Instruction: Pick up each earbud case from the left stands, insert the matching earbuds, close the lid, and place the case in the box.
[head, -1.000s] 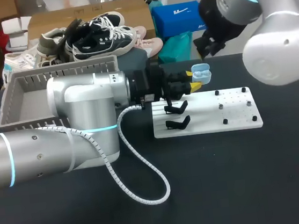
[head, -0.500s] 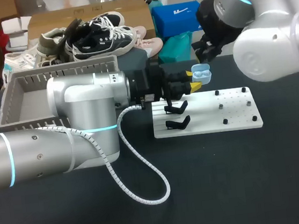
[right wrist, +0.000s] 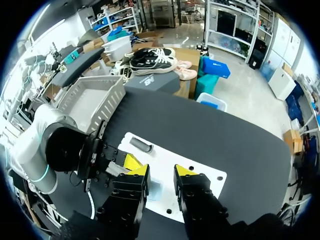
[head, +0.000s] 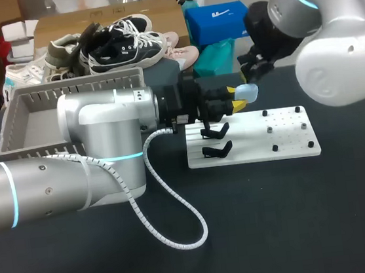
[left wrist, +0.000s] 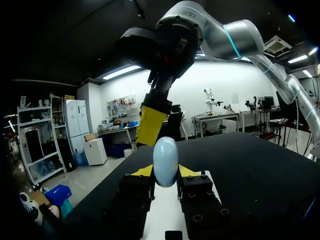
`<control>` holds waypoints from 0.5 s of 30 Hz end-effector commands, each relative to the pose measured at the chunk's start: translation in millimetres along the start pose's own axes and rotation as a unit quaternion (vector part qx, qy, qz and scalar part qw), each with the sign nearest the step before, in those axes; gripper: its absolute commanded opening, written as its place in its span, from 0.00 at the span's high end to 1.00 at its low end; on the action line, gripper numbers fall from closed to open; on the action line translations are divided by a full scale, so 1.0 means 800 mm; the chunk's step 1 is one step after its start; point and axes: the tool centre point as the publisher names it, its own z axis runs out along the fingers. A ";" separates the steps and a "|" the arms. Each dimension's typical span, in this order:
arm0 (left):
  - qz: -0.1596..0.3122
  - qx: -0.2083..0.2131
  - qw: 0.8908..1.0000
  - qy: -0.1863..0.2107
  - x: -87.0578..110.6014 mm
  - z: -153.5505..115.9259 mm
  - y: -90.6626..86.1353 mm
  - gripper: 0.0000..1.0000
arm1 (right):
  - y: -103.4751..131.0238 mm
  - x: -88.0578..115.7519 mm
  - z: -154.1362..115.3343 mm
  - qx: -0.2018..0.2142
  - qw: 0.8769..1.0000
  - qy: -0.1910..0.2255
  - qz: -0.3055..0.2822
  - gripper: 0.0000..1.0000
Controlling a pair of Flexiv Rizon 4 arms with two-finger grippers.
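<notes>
Left gripper (head: 235, 98) is clenched on the pale blue oval plastic earbud case (head: 248, 92), its lid closed, above the far left part of the white flat board (head: 292, 140). Right gripper (right wrist: 160, 171), fingers apart, hangs just over the case

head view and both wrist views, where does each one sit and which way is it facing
Head view: above and behind the robot, looking down on the table; left arm and right arm enter from its sides.
Left wrist view: on the left wrist, looking level along the left tool, shut on the earbud case; the right arm hangs ahead.
Right wrist view: on the right wrist, looking down past the right tool at the white board and the left arm.
All three share the earbud case.
</notes>
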 end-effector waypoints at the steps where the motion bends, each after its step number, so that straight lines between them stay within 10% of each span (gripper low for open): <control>1: 0.001 0.000 1.000 -0.001 0.001 0.000 0.001 1.00 | 0.000 0.015 -0.010 0.007 1.000 -0.016 0.009 0.72; 8: 0.005 -0.002 1.000 0.001 -0.002 -0.003 0.002 1.00 | -0.016 0.028 -0.042 0.015 0.997 -0.056 0.053 0.71; 15: 0.045 -0.059 0.997 0.034 -0.027 -0.079 0.015 1.00 | -0.043 0.052 -0.054 0.028 0.991 -0.065 0.112 0.71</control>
